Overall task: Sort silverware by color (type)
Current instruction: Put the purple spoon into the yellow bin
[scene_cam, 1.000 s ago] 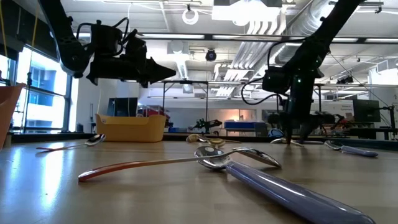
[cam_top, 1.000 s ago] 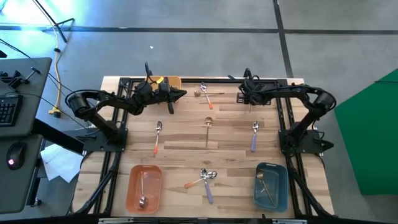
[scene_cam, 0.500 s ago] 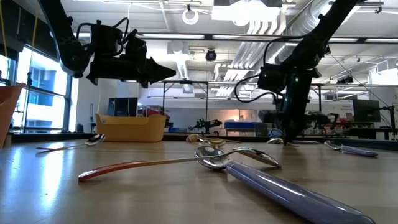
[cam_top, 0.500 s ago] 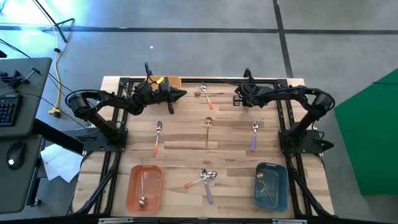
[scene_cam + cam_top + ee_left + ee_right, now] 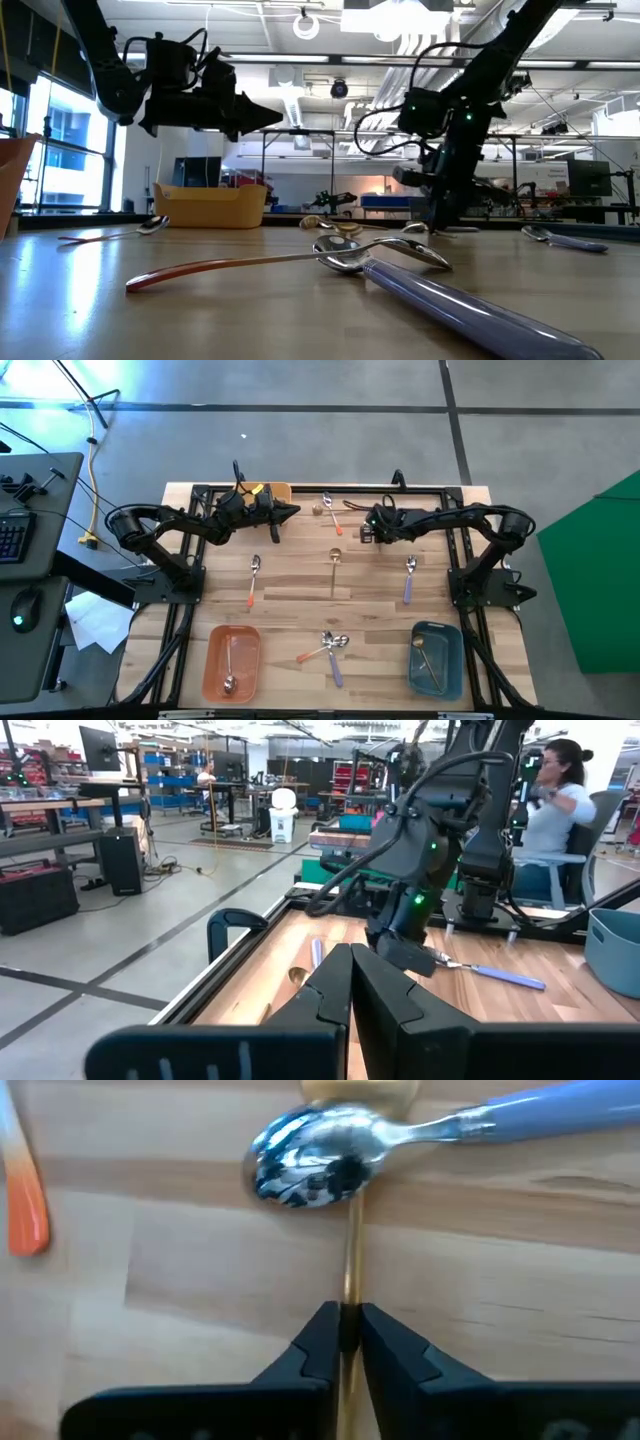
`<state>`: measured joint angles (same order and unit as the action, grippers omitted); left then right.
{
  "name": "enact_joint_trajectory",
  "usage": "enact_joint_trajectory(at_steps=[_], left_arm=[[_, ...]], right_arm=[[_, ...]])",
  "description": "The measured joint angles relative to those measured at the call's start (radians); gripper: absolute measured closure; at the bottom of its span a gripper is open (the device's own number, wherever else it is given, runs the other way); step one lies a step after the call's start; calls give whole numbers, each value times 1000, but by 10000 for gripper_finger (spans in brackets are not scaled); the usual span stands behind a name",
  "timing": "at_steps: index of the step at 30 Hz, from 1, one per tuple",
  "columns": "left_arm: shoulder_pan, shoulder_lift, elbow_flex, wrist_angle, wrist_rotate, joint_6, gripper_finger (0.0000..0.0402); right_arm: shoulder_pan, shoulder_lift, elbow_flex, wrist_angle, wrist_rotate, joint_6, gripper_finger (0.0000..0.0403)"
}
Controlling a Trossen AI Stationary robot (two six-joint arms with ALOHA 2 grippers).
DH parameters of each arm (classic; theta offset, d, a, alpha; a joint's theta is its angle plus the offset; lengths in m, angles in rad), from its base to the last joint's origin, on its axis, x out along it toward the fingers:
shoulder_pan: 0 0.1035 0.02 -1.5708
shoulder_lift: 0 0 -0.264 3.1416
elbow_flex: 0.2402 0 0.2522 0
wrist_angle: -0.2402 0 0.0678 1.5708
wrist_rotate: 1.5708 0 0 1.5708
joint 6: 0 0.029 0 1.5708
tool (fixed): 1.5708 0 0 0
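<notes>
At the far middle of the bench (image 5: 300, 575), right gripper (image 5: 366, 530) is down low at the spoon cluster. Its jaws are pinched narrow on the thin handle of a gold spoon (image 5: 350, 1295), which runs straight between the fingertips (image 5: 318, 1342). A lavender-handled spoon (image 5: 420, 1135) lies across the gold one just ahead of the jaws, bowl resting over it. An orange handle tip (image 5: 27, 1205) sits off to one side, apart from the jaws.

Left gripper (image 5: 290, 511) hovers above the bench near the yellow bin (image 5: 272, 490) at the far edge, jaws closed together on nothing, per the left wrist view.

Other spoons on the bench:
- gold spoon (image 5: 334, 568) in the middle
- orange-handled spoon (image 5: 253, 578) to its left
- lavender one (image 5: 409, 578) to its right
- an orange-handled (image 5: 318, 651) and a lavender-handled (image 5: 333, 662) spoon crossed at the near middle

Orange bin (image 5: 232, 662) at near left holds one spoon. Blue bin (image 5: 436, 658) at near right holds a gold one.
</notes>
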<state>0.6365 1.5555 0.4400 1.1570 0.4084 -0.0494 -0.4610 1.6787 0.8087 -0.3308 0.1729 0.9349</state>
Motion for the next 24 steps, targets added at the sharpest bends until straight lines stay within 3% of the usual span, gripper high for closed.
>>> enact_joint_trajectory(at_steps=[4,12,17,24], left_arm=[[0,0,0,-1,0,-2,401],[0,0,0,-9,0,-2,401],[0,0,0,-15,0,-2,401],[0,0,0,-17,0,0,401]], right_arm=[[-16,5,109,-130,-54,-188,315],[-162,0,290,-284,-44,-811,211],[-253,35,288,-319,-136,-1038,198],[-258,125,288,-350,-117,-1181,197]])
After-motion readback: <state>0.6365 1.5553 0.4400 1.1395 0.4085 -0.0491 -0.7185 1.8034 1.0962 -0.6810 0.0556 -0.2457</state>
